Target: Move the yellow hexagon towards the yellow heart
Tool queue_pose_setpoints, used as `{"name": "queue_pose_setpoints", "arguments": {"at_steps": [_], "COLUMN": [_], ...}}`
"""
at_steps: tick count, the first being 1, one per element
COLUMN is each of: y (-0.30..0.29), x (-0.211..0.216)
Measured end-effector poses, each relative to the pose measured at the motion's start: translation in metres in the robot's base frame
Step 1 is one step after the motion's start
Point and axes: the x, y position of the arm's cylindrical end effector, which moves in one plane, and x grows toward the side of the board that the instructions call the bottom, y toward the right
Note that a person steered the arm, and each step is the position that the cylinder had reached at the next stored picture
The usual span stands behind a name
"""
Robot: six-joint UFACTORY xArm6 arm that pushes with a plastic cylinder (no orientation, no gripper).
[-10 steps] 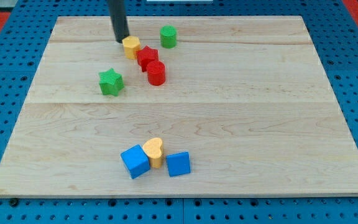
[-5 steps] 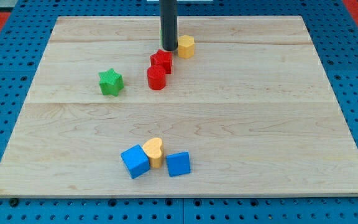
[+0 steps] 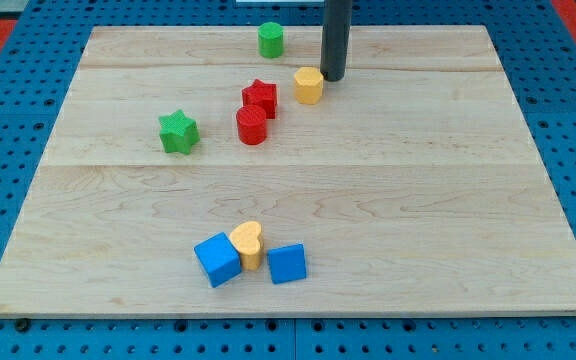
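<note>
The yellow hexagon (image 3: 309,85) lies in the upper middle of the wooden board (image 3: 418,200). My tip (image 3: 333,76) rests just to its upper right, close to touching it. The yellow heart (image 3: 248,243) sits near the view's bottom, wedged between two blue blocks: a blue cube (image 3: 217,260) on its left and a blue block (image 3: 287,264) on its right.
A red star (image 3: 260,98) and a red cylinder (image 3: 252,126) sit just left of the hexagon. A green star (image 3: 178,132) lies further left. A green cylinder (image 3: 271,40) stands near the board's top edge.
My tip swept from the view's left to the right along the top. The yellow hexagon went right past the red blocks, and the green cylinder ended up nearer the top edge.
</note>
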Motion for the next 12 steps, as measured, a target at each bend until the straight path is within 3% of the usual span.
{"name": "queue_pose_setpoints", "arguments": {"at_steps": [1, 2, 6, 9, 12], "y": [-0.031, -0.037, 0.017, -0.025, -0.027], "x": [-0.011, 0.014, 0.071, 0.047, 0.146]}}
